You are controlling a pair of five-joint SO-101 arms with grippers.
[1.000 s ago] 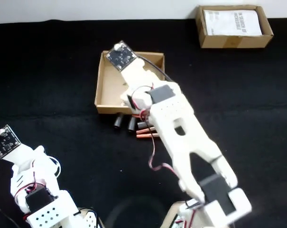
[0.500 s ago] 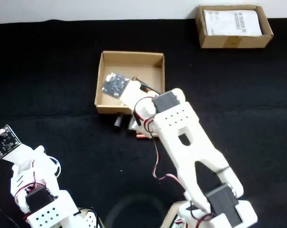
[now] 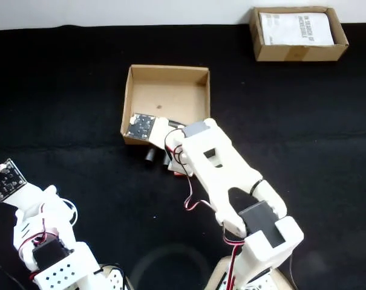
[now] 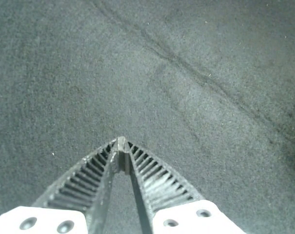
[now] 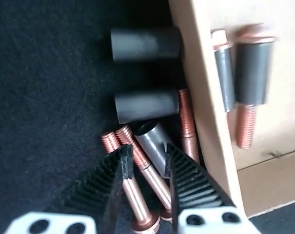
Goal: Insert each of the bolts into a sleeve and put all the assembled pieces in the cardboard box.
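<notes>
Right tool [image 5: 147, 150] part open, nothing gripped. It hangs over loose pile on counter [image 5: 40, 97], just outside cardboard box [image 5: 201, 97] wall. Copper bolts [image 5: 136, 202] lie between its fingers, long axis roughly along tool's own line, so squeeze would land across shank. Grey sleeve [image 5: 154, 139] sits right at tips, might get pinched too imo. Black sleeves [image 5: 146, 44] just beyond. Two assembled pieces [image 5: 249, 73] already in box. Left tool [image 4: 120, 146] closed, empty, well apart. Right arm's job.
</notes>
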